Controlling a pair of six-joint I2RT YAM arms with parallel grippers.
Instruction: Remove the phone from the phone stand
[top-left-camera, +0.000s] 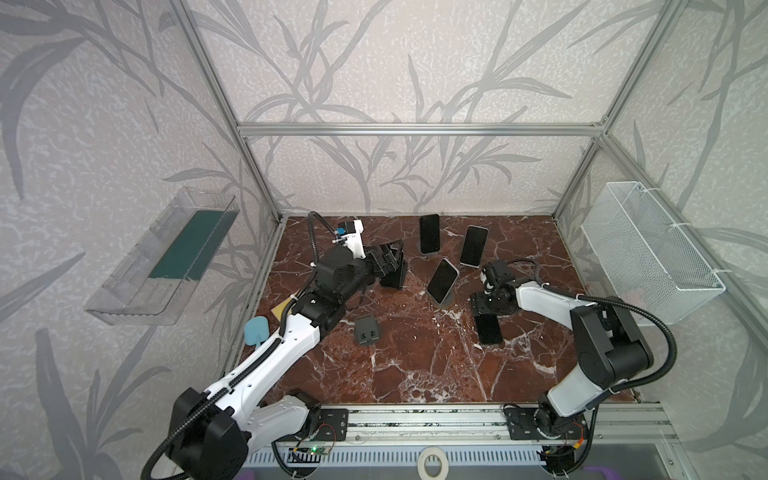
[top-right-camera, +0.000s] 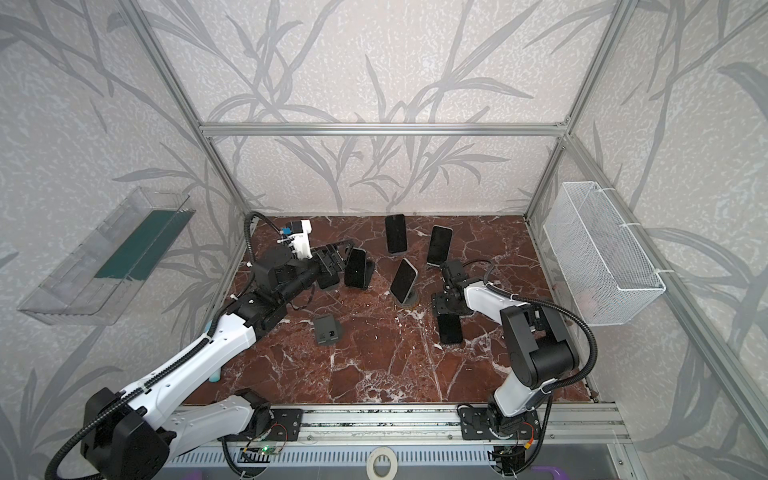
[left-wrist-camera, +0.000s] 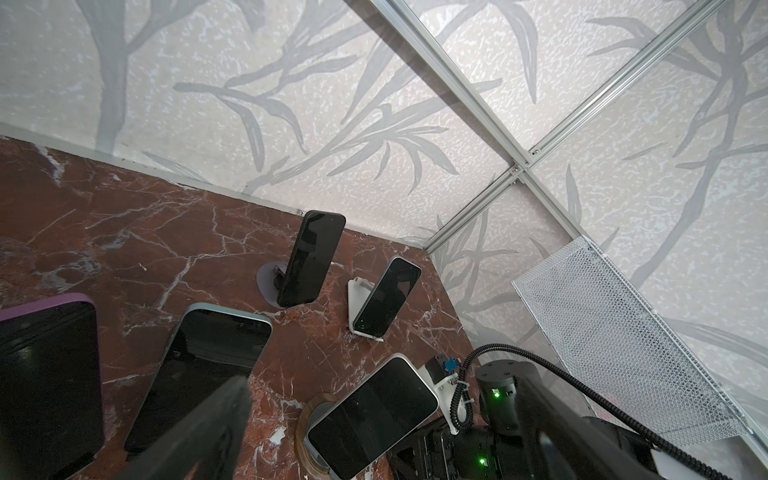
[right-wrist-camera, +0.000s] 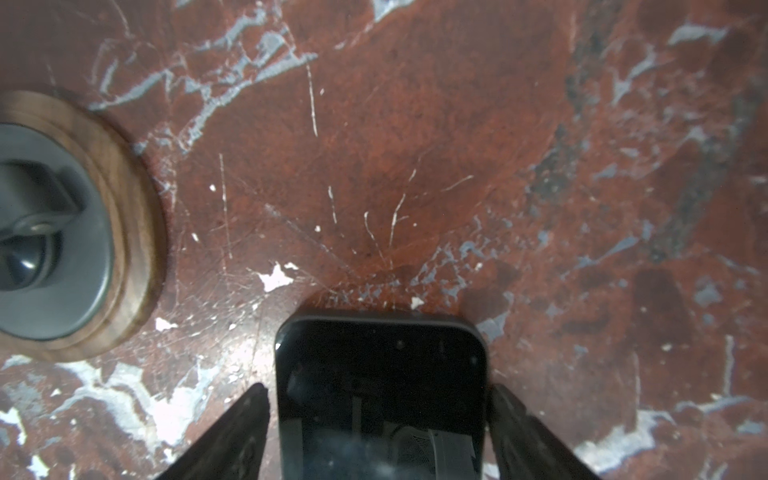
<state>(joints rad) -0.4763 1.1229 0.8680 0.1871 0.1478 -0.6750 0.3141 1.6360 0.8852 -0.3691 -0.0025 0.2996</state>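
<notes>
A dark phone lies flat on the marble table, off any stand. My right gripper hangs over its far end, open, and its fingers flank the phone with narrow gaps. Three phones stand propped behind it: one on a wooden round phone stand, one on a grey disc, one on a white stand. My left gripper is wide open with nothing between its fingers, beside another propped phone.
A small dark grey block sits left of centre. A purple-edged phone stands close by my left gripper. A clear shelf hangs on the left wall and a white wire basket on the right wall. A blue tool lies at the left edge.
</notes>
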